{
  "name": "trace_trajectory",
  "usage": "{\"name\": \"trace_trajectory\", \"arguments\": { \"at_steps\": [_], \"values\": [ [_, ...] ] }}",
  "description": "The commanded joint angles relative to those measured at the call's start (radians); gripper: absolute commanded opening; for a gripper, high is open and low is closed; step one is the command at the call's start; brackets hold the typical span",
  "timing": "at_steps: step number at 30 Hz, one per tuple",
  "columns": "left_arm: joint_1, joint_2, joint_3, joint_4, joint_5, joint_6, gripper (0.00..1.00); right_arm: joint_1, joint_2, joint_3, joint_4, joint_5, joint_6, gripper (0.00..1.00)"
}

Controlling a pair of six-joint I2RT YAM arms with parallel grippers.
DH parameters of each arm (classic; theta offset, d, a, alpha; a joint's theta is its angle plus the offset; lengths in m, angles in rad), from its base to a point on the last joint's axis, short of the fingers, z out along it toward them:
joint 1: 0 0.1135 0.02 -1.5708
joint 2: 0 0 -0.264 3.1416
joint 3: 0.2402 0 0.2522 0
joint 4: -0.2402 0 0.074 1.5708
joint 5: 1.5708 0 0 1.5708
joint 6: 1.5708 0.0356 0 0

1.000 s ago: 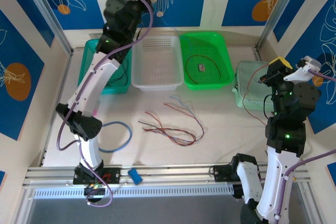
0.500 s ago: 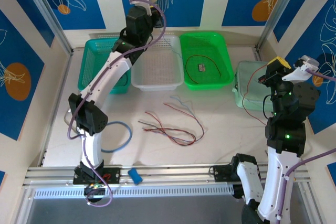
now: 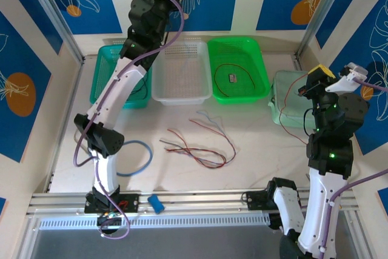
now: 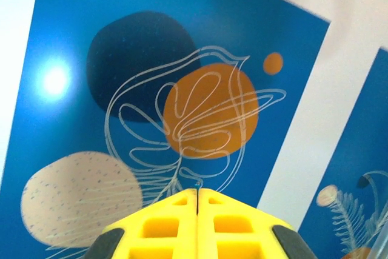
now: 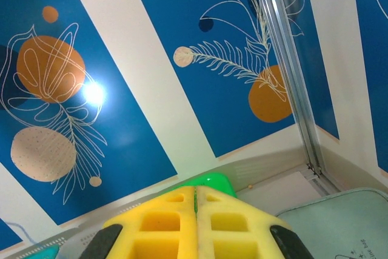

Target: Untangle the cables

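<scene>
On my left gripper [image 4: 197, 193] the yellow pads [image 4: 160, 225] look matt and a bit grainy, like foam. My right gripper [image 5: 196, 191] has the same. The wall [image 4: 54, 80] is smooth and shiny. The green basket [image 3: 239, 99] is glossy plastic with holes. The table [image 3: 267, 150] is pale and matt. Along its near edge runs a ribbed metal rail [image 3: 200, 201]. The cables [image 3: 193, 148] look thin and smooth.

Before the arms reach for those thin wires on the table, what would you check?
1. Left fingers shut, empty: not ok, they hold a thin pale blue wire.
2. Right fingers shut, empty: not ok, they hold the thin red wire.
3. Cables lie uncovered mid-table: ok.
4. Strands separated: not ok, red and black cross.
5. Red wire beside the right arm free of it: cannot tell.
</scene>
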Motion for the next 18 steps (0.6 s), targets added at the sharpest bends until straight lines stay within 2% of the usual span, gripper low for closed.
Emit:
{"name": "trace_trajectory", "arguments": {
  "at_steps": [1, 6, 11, 14, 18],
  "values": [
    [-0.009, -0.030, -0.083, 0.029, -0.029, 0.048, 0.00, 0.006, 0.001, 0.033, 0.020, -0.021, 0.017, 0.00],
    [-0.009, -0.036, -0.308, 0.017, -0.019, 0.039, 0.00, 0.008, -0.001, 0.041, 0.013, -0.024, 0.018, 0.00],
    [-0.007, 0.006, -0.394, -0.105, 0.006, -0.022, 0.00, 0.014, -0.004, 0.053, 0.008, -0.003, -0.010, 0.00],
    [0.000, 0.078, -0.364, -0.238, 0.002, -0.072, 0.00, 0.017, -0.005, 0.053, 0.006, -0.001, -0.010, 0.00],
    [0.012, 0.225, -0.230, -0.455, 0.071, -0.116, 0.00, 0.017, -0.010, 0.044, 0.009, -0.003, -0.001, 0.00]
  ]
}}
